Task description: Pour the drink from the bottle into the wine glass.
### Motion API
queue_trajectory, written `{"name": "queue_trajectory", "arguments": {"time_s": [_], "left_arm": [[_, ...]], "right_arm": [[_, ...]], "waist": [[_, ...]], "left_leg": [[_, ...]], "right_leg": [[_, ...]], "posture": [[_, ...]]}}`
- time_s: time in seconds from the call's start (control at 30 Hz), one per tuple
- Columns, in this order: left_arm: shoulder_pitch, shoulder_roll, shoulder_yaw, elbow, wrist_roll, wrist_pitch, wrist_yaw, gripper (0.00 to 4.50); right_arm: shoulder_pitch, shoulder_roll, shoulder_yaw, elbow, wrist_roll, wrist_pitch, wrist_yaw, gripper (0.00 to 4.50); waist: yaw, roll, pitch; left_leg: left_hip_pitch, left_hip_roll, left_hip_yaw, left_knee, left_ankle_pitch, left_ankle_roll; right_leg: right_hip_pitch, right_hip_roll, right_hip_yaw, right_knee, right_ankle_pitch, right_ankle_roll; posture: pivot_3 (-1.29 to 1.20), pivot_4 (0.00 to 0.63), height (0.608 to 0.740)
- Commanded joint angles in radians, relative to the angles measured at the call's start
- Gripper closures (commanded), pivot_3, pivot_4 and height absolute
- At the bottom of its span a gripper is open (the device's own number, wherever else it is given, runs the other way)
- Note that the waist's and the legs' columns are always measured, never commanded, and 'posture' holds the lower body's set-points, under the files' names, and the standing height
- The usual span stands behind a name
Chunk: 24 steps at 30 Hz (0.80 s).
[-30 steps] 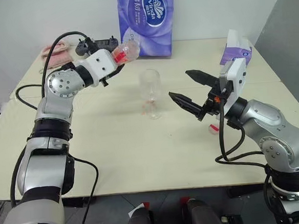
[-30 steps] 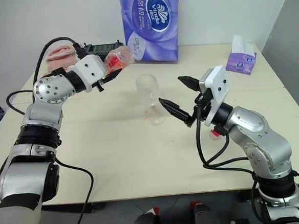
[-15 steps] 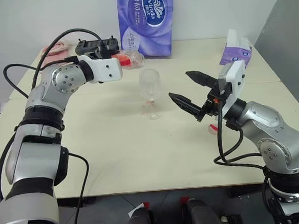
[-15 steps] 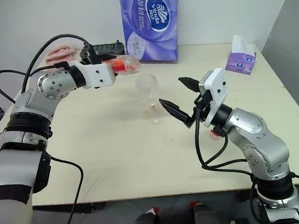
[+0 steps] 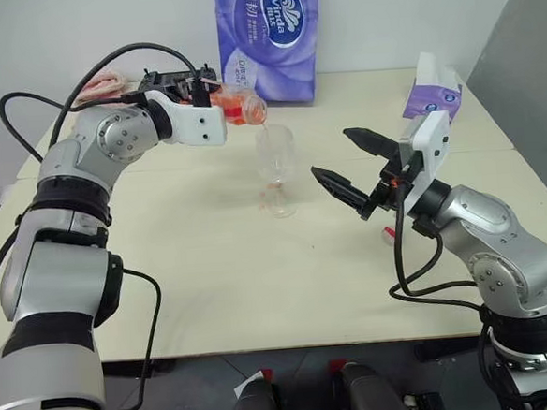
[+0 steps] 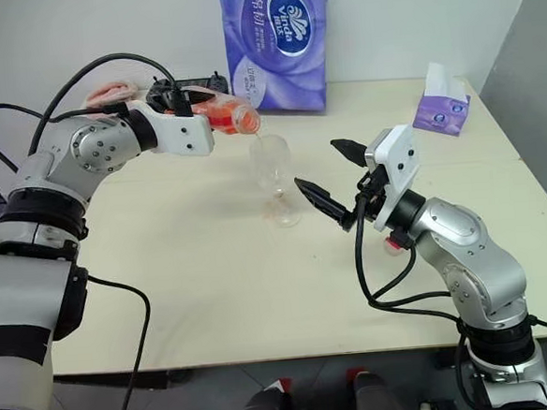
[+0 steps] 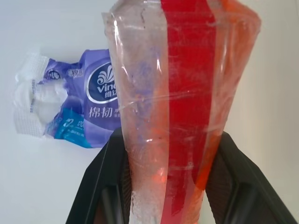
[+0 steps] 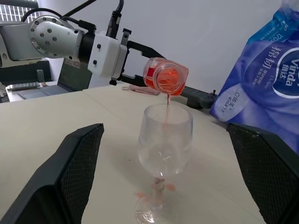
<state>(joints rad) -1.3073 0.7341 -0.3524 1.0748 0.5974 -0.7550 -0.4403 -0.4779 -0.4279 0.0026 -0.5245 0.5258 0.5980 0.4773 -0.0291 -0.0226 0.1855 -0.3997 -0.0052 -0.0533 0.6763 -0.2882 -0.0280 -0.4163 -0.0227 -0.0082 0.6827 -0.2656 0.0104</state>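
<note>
Two robot arms are reaching over a pale table (image 5: 212,266). The left gripper (image 5: 217,101) is clamping the bottle (image 5: 240,107) between its black fingers (image 7: 100,182) and holding it tipped on its side, with the open mouth angled down just above the rim of the wine glass (image 5: 276,170). The drink (image 8: 167,103), a thin orange-red stream, is falling from the bottle's mouth into the bowl of the glass. The wine glass is standing upright near the middle of the table, between the two arms, with a few reddish spots on the tabletop around its foot. The right gripper (image 5: 353,165) is hovering beside the glass on the robot's right, its two fingers spread wide apart and holding nothing, pointing toward the glass without touching it. A large purple tissue pack (image 5: 269,38) is standing at the far edge of the table behind the glass, and a smaller purple tissue box (image 5: 432,91) is lying at the far right.
</note>
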Motion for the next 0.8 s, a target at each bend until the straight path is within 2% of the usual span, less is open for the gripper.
{"name": "queue_trajectory", "arguments": {"time_s": [0.03,0.8], "left_arm": [[-0.062,0.023,0.001,0.006,0.01,-0.016,0.041,2.82],[-0.131,0.044,-0.073,0.05,0.125,-0.053,0.143,2.82]], "right_arm": [[0.006,-0.001,-0.011,-0.021,-0.007,-0.022,-0.001,0.0],[0.012,0.016,-0.011,-0.021,-0.011,-0.024,0.002,0.0]], "waist": [[0.0,0.0,0.0],[0.0,0.0,0.0]], "left_leg": [[0.0,0.0,0.0,0.0,0.0,0.0],[0.0,-0.001,0.001,0.001,0.0,0.0]], "right_leg": [[0.0,0.0,0.0,0.0,0.0,0.0],[0.0,0.0,0.0,0.001,0.0,0.0]], "posture": [[0.0,0.15,0.74],[0.0,0.15,0.74]]}}
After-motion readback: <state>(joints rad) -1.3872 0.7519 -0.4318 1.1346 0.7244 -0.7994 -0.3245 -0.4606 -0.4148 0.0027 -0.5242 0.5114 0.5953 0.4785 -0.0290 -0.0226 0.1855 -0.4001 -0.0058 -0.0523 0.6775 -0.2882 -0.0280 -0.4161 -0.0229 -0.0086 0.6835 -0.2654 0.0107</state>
